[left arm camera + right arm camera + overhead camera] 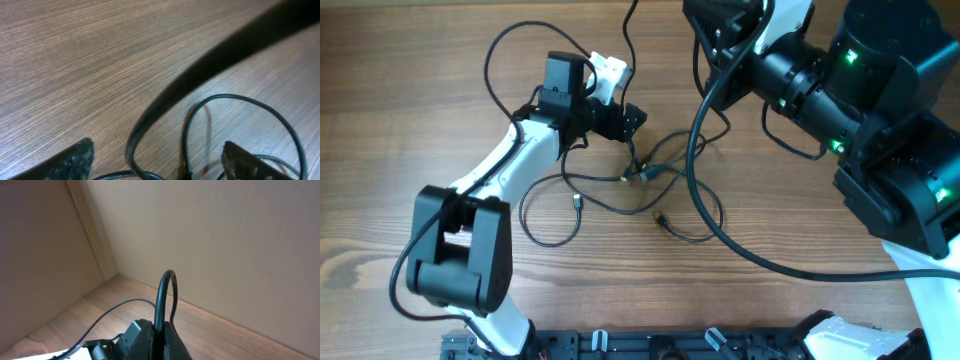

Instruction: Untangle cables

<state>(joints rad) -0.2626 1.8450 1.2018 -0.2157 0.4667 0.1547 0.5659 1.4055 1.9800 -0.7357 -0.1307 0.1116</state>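
Fingertips [75,161] of my left gripper [157,147] stand apart over looped cables [240,98]; for my right gripper [162,342] I cannot tell

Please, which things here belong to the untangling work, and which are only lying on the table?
For the job:
thin black cables
left hand, open over them

Not for the job:
thick black arm cable
small white object, unclear
wooden table

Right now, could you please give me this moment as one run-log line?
left tool: open, low over cables | right tool: grip unclear, black cord arching over it | cables: tangled loose loops on table
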